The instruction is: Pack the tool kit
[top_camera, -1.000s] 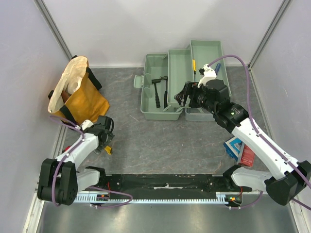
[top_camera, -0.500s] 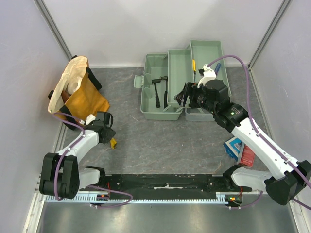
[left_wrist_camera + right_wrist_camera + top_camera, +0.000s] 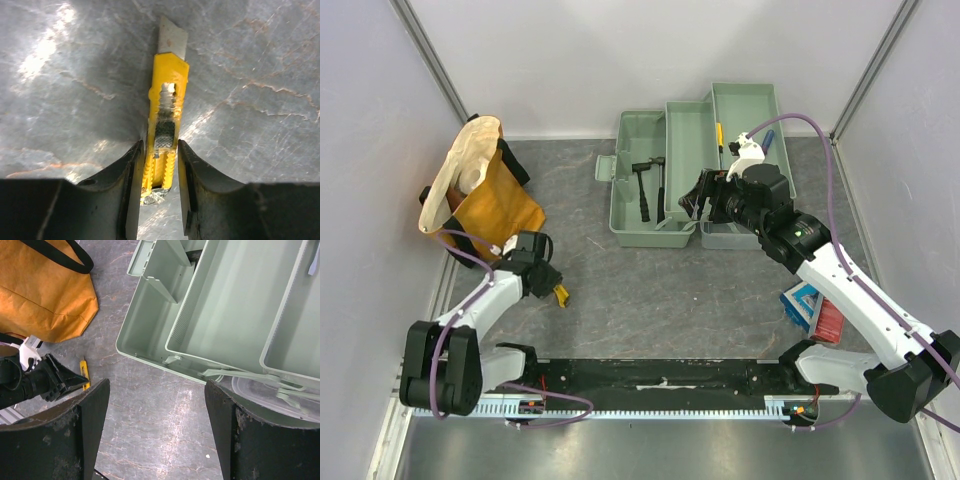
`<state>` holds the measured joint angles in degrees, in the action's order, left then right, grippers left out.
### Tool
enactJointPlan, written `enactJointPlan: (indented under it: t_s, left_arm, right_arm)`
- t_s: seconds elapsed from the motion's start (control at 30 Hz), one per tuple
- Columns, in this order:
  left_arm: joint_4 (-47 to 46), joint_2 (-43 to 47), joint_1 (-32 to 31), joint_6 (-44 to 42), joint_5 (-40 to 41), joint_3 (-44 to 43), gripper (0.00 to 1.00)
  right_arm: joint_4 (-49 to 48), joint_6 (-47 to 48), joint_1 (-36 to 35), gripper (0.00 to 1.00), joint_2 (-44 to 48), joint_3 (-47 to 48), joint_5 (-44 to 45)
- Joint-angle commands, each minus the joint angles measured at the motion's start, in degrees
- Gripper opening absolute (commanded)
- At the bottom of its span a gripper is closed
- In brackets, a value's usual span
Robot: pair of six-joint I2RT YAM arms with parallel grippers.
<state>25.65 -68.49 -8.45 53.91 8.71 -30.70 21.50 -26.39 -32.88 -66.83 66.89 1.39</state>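
Grey tabletop [image 3: 650,290]: your left gripper [image 3: 159,165] pinches the yellow utility knife [image 3: 164,125] lengthwise, toolbox [image 3: 695,175] far ahead-right by the wide-open, empty right gripper [image 3: 155,405].

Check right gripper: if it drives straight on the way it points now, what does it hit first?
Probably bare tabletop just short of the toolbox front wall. The right gripper stands open and empty above it; depth is unclear, so the toolbox edge could come first.
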Motion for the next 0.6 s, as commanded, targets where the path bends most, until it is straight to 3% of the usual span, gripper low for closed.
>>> enactJointPlan:
  t_s: [0.0,0.27,0.57]
  left_arm:
    - [7.12,4.93,-0.08,-4.51,4.64,-3.4,0.41]
    - [10.74,8.64,-0.08,-5.22,7.2,-4.63,0.55]
    - [4.68,-0.32,-0.34,-9.69,3.33,-5.07,0.61]
  right_arm:
    - [-1.02,0.02,0.01,0.83,0.03,2.19,0.46]
    - [-1.02,-0.33,0.01,0.83,-0.14,1.93,0.37]
    - [-1.19,0.29,0.01,0.83,0.3,1.75,0.28]
